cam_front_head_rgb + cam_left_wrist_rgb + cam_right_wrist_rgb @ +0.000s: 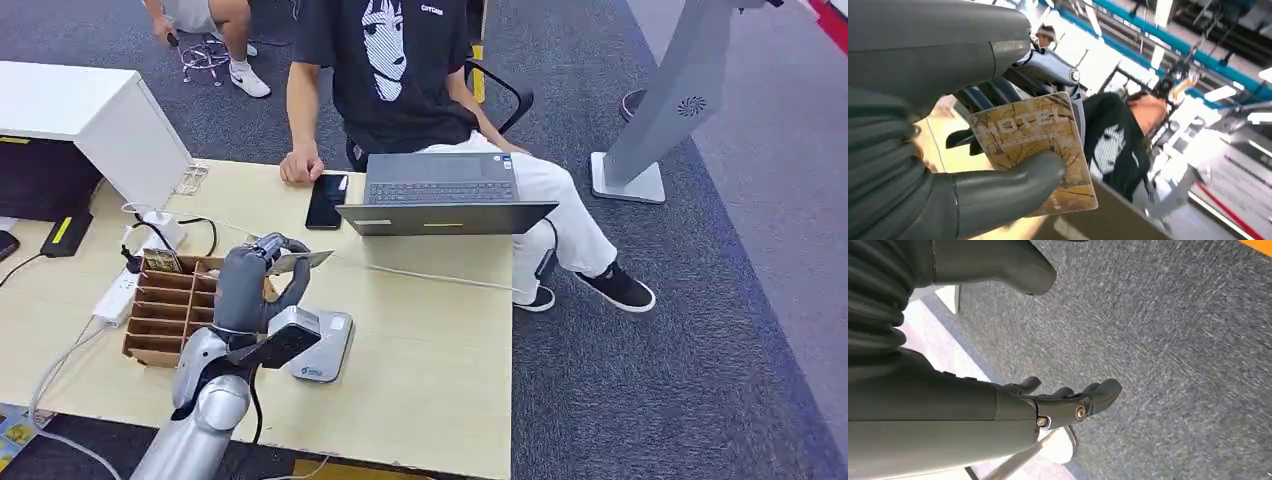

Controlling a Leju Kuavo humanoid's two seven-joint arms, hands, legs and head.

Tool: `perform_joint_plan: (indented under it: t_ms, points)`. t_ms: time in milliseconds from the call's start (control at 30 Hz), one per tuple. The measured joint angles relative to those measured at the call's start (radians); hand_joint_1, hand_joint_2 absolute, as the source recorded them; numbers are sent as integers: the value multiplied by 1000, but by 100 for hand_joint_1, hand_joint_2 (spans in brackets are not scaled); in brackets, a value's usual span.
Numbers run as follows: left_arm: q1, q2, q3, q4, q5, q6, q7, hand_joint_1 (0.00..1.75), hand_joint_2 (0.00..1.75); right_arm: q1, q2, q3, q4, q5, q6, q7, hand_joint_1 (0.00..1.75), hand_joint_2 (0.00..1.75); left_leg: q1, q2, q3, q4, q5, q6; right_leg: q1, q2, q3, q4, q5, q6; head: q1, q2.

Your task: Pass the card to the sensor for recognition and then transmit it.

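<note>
My left hand [250, 285] is raised over the wooden table [430, 340] and pinches a beige hotel card [300, 262] between thumb and fingers. In the left wrist view the card [1040, 145] shows a brown branch pattern, with the thick grey thumb [1013, 192] pressed across its face. The silver card sensor [325, 350] lies flat on the table just below and in front of the hand; the card is held above it, apart from it. My right hand [1068, 400] hangs over grey carpet, its fingers apart and holding nothing.
A wooden slotted card box [165, 310] stands left of the hand. A person sits across the table, one hand [300, 165] resting by a black phone [326, 200]. A grey laptop [445, 195], a power strip [118, 295] and cables also lie on the table.
</note>
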State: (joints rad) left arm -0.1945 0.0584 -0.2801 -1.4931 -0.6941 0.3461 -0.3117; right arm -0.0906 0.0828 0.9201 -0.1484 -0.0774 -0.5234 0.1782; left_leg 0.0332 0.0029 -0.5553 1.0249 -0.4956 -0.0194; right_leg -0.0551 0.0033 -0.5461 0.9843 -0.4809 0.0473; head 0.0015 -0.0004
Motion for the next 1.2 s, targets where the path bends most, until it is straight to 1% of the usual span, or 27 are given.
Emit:
perform_joint_plan:
  t_ms: [100, 200, 267, 367, 400, 433, 467, 567, 600, 700, 833, 900, 1000, 1100, 1200]
  points:
    - [9, 2, -22, 0, 69, -57, 25, 175, 175, 5, 0, 0, 0, -3, 0, 0, 0, 175, 0, 0, 0, 0, 0, 0, 0, 0, 0, 0, 0, 0, 0, 0]
    - [35, 0, -23, 2, 170, -110, 26, 175, 175, 8, 0, 0, 2, -3, -1, 2, 0, 175, 0, 0, 0, 0, 0, 0, 0, 0, 0, 0, 0, 0, 0, 0]
    - [59, -1, -23, 13, 214, -127, 17, 175, 175, 9, 0, 0, 2, -3, -2, 2, 0, 175, 0, 0, 0, 0, 0, 0, 0, 0, -1, 0, 0, 0, 0, 0]
    - [91, -5, -14, 35, 230, -130, 11, 175, 175, 10, 0, 0, 2, 0, -3, 3, 0, 175, 0, 0, -1, 0, 0, 0, 0, 0, -1, 0, 0, 0, 0, 0]
    - [103, -6, -9, 43, 224, -127, 13, 175, 175, 10, 0, 0, 2, 0, -4, 3, 0, 175, 0, 0, -1, 0, 0, 0, 0, 0, -1, 0, 0, 0, 0, 0]
    - [113, -6, -3, 49, 206, -124, 26, 175, 175, 10, 0, 0, 2, -1, -5, 3, 0, 175, 0, 0, -1, 0, 0, 0, 0, 0, -1, 0, 0, 0, 0, 0]
    - [119, -6, 1, 55, 182, -121, 54, 175, 175, 10, 0, 0, 2, -4, -5, 4, 0, 175, 0, 0, -1, 0, 0, 0, 0, 0, -1, 0, 0, 0, 0, 0]
    - [132, -5, 16, 73, 105, -126, 174, 175, 175, 11, 0, 0, 3, -16, -12, 10, 0, 175, 0, 0, -1, 0, 0, 0, 0, 0, -1, 0, 0, 0, 0, 0]
    - [137, -5, 27, 78, 100, -128, 193, 175, 175, 12, 0, 0, 3, -19, -14, 10, 0, 175, 0, 0, -1, 0, 0, 0, 0, 0, -1, 0, 0, 0, 0, 0]
    - [152, -3, 58, 84, 96, -128, 209, 175, 175, 15, 0, 0, 3, -20, -14, 13, 0, 175, 0, 0, -1, 0, 0, 0, 0, 0, -1, 0, 0, 0, 0, 0]
    - [162, 1, 76, 91, 93, -128, 211, 175, 175, 16, 0, 0, 3, -20, -15, 15, 0, 175, 0, 0, -1, 0, 0, 0, 0, 0, -1, 0, 0, 0, 0, 0]
    - [163, 2, 78, 92, 74, -123, 228, 175, 175, 16, 0, 0, 3, -21, -15, 19, 0, 175, 0, 0, -1, 0, 0, 0, 0, 0, 0, 0, 0, 0, 0, 0]
    - [165, 1, 87, 100, -14, -97, 291, 175, 175, 16, 0, 0, 3, -21, -15, 23, 0, 175, 0, 0, -1, 0, 0, 0, 0, 0, -1, 0, 0, 0, 0, 0]
    - [165, 0, 93, 108, -48, -89, 310, 175, 175, 16, 0, 0, 3, -21, -18, 24, 0, 175, 0, 0, -1, 0, 0, 0, 0, 0, 0, 0, 0, 0, 0, 0]
    - [165, -5, 102, 121, -45, -89, 304, 175, 175, 16, 0, 0, 3, -21, -21, 24, 0, 175, 0, 0, -1, 0, 0, 0, 0, 0, -1, 0, 0, 0, 0, 0]
